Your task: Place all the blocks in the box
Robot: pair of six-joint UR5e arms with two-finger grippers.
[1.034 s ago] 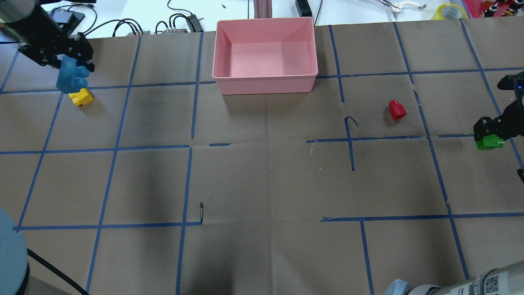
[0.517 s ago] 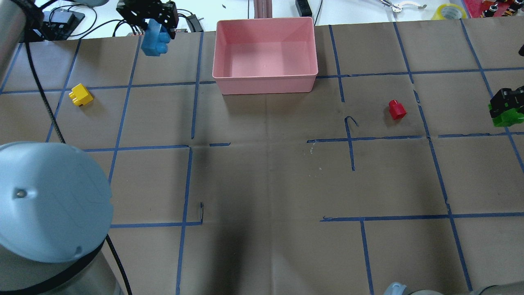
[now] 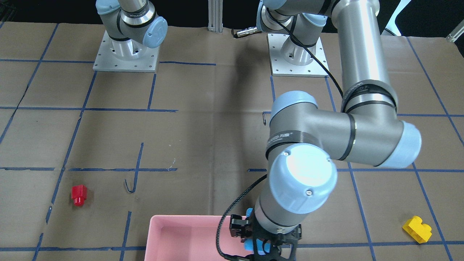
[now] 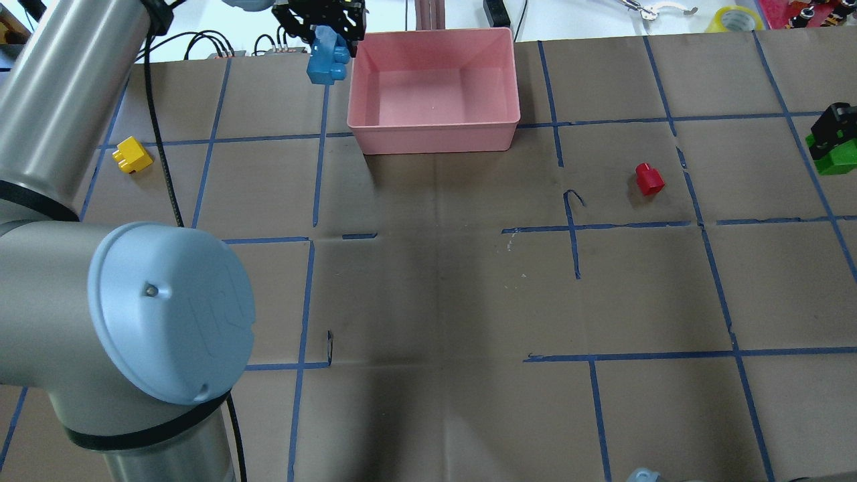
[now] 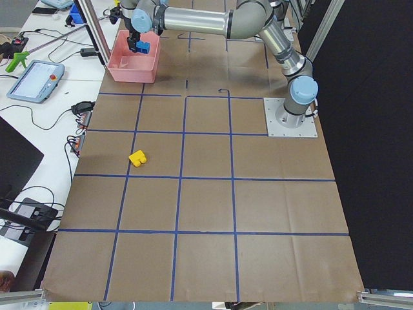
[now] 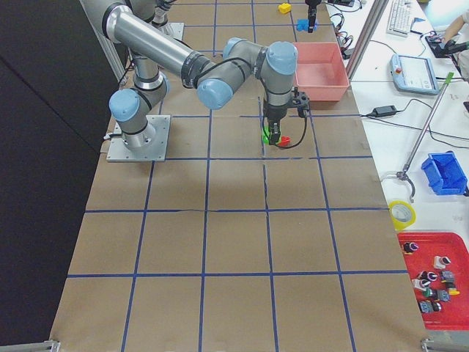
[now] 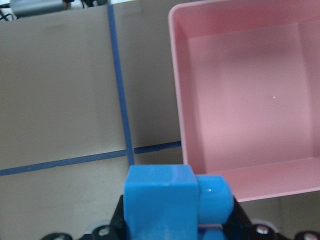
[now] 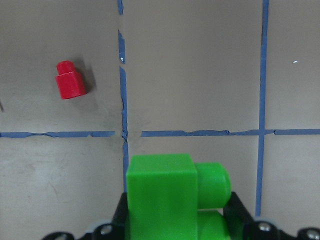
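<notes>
My left gripper is shut on the light blue block and holds it in the air just outside the left rim of the pink box. In the left wrist view the blue block sits low, with the box rim to its upper right. At the view's right edge my right gripper is shut on the green block, raised above the table. The red block lies on the paper right of the box. Far to the left lies the yellow block. Nothing shows inside the box.
My left arm's elbow fills the near left of the overhead view. Cables and plugs lie behind the table's far edge, and a yellow tape roll sits at the far right. Blue tape lines grid the brown paper.
My left gripper has carried the blue block rightward from beside the yellow block to the box's left rim. My right gripper has moved the green block farther back along the right edge.
</notes>
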